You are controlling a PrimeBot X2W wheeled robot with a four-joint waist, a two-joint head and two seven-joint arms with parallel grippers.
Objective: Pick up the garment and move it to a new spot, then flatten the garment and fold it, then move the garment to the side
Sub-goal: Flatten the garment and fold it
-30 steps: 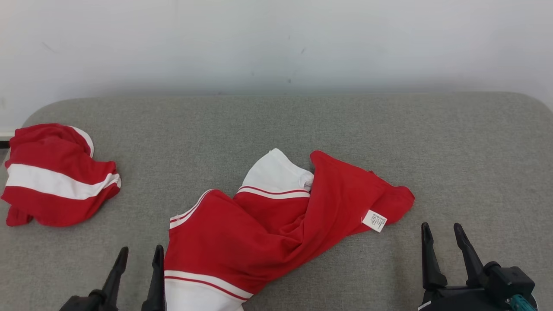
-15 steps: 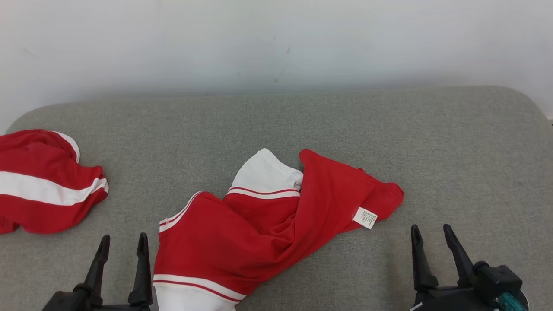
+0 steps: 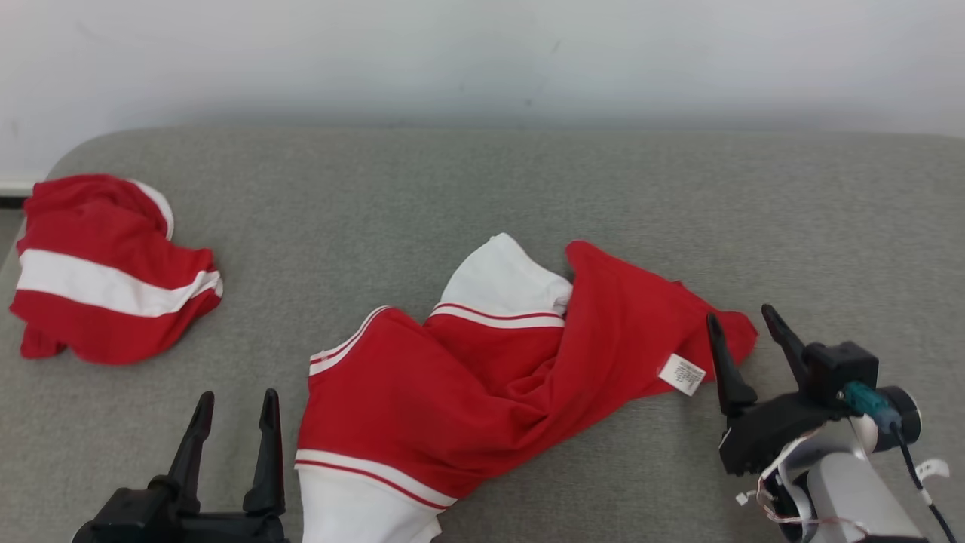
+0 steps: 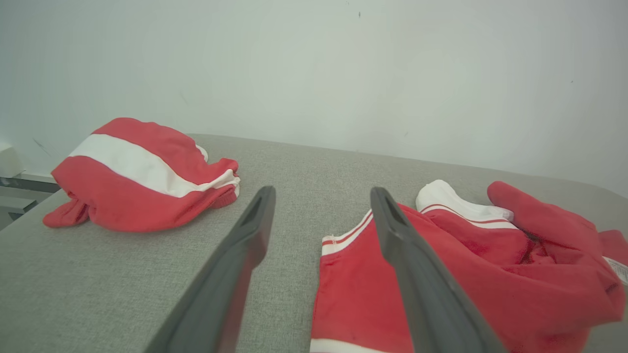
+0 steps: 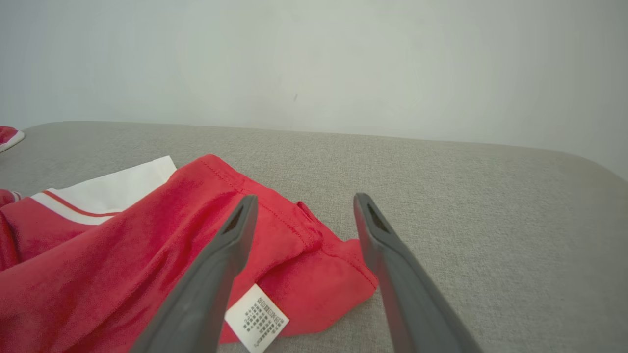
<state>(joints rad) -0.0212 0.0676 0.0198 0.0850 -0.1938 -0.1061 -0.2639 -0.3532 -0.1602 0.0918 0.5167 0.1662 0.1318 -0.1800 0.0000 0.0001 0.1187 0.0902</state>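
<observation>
A crumpled red garment with white stripes and white cuffs lies in the middle of the grey padded surface; it is also seen from the wrists. A white care label sticks out near its right corner. My right gripper stands open just above that right corner, its fingers straddling the cloth's edge, nothing held. My left gripper stands open at the lower left, beside the garment's left edge and apart from it.
A second red and white bundle of cloth lies at the far left edge of the surface. A pale wall runs behind the surface. Bare grey padding stretches to the back and right.
My right gripper has moved left toward the garment's right corner and label. The head camera has shifted, so the whole scene sits differently. The garment itself lies as before.
</observation>
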